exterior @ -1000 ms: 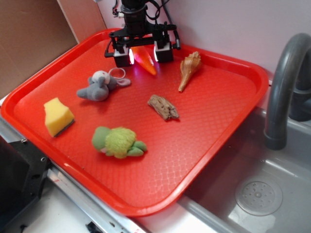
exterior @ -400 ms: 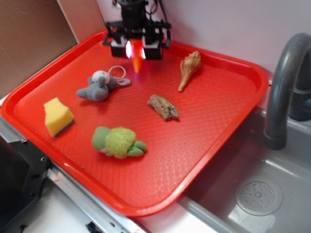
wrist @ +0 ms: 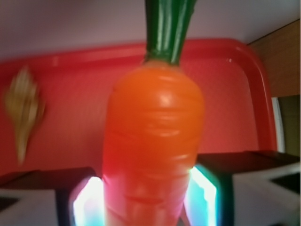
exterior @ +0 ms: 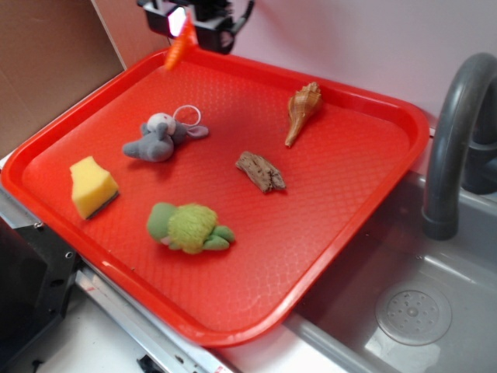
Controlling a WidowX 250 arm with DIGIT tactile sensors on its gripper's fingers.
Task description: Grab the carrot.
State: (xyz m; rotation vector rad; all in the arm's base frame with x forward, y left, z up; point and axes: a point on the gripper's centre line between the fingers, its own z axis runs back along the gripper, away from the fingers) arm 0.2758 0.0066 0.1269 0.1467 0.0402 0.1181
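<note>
Above the tray's far left corner: gripper (exterior: 185, 17) raised off the surface, top of it cut by the frame edge.
Gripper state: jaws clamped on the carrot (exterior: 178, 45); wrist view shows both lit fingers (wrist: 87, 202) pressed against the carrot's sides.
Carrot location: in the air, hanging below the gripper, over the far left rim of the red tray (exterior: 373, 105), not touching it.
Carrot long axis: near vertical in the exterior view, slightly tilted.
Carrot pointing: tapered tip down and a bit left, thick end up in the jaws.
Carrot in wrist view (wrist: 153, 146): fills the middle of the frame, green stem (wrist: 167, 26) at the top, orange body running down between the fingers.
Seashell (exterior: 303, 111): lying on the tray, far right part, narrow end toward the camera; blurred at left in the wrist view.
Grey plush mouse (exterior: 158, 138): left centre of tray.
Yellow sponge (exterior: 92, 186): near left edge.
Green plush turtle (exterior: 189, 227): front centre.
Brown wood piece (exterior: 261, 171): tray centre.
Faucet (exterior: 458, 132): right of tray, over the sink (exterior: 404, 311).
</note>
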